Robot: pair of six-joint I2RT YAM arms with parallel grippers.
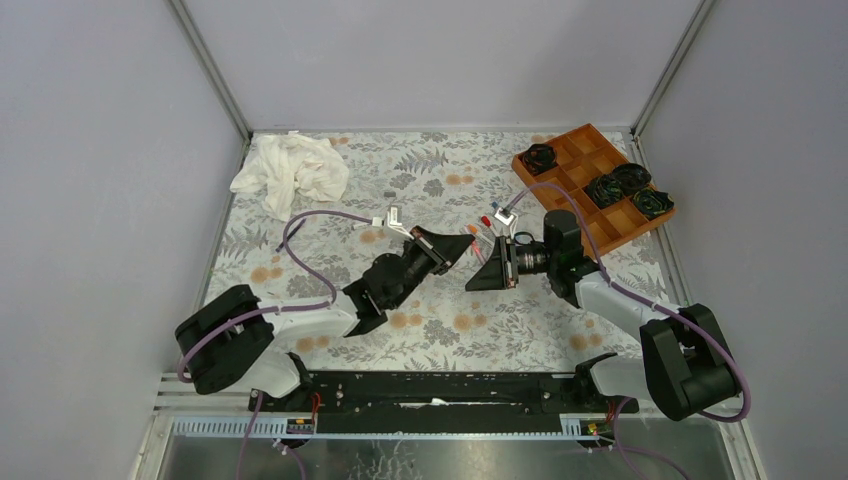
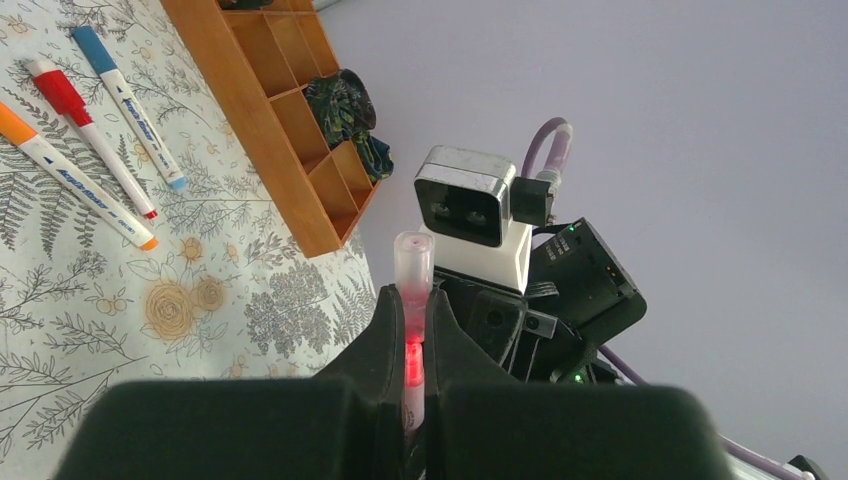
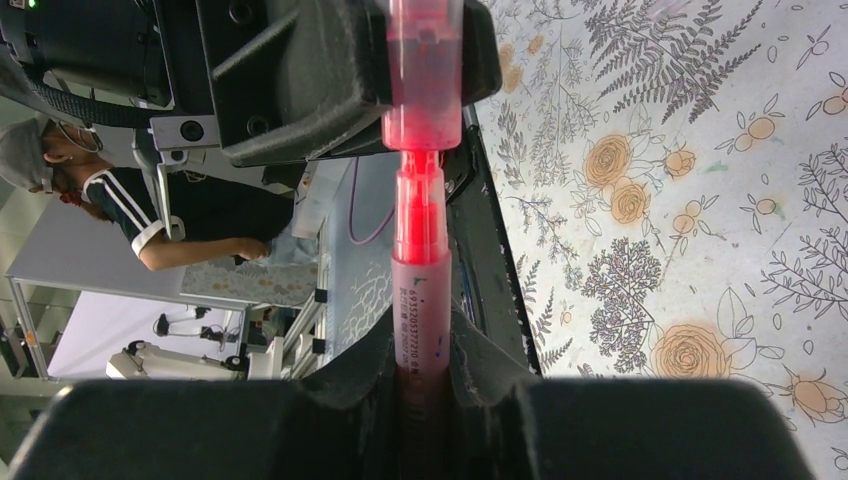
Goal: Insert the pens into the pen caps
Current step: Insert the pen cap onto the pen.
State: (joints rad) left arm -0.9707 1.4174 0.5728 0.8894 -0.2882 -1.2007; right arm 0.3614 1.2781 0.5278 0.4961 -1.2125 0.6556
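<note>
Right pincer (image 3: 425,355) pinches the pink pen (image 3: 418,290), its tip in the mouth of the pink cap (image 3: 425,60) clamped by the left pincer (image 2: 413,302), above the tabletop (image 3: 700,250). Slight misalignment may jam the tip or lever the cap loose. The left wrist view alone resolves three capped pens (image 2: 90,150) lying beyond.

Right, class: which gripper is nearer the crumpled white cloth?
Left. The left gripper, shut on a pen cap, is mid-table, right of the white cloth; the right gripper, holding the pen, sits just beyond it, farther from the cloth.
</note>
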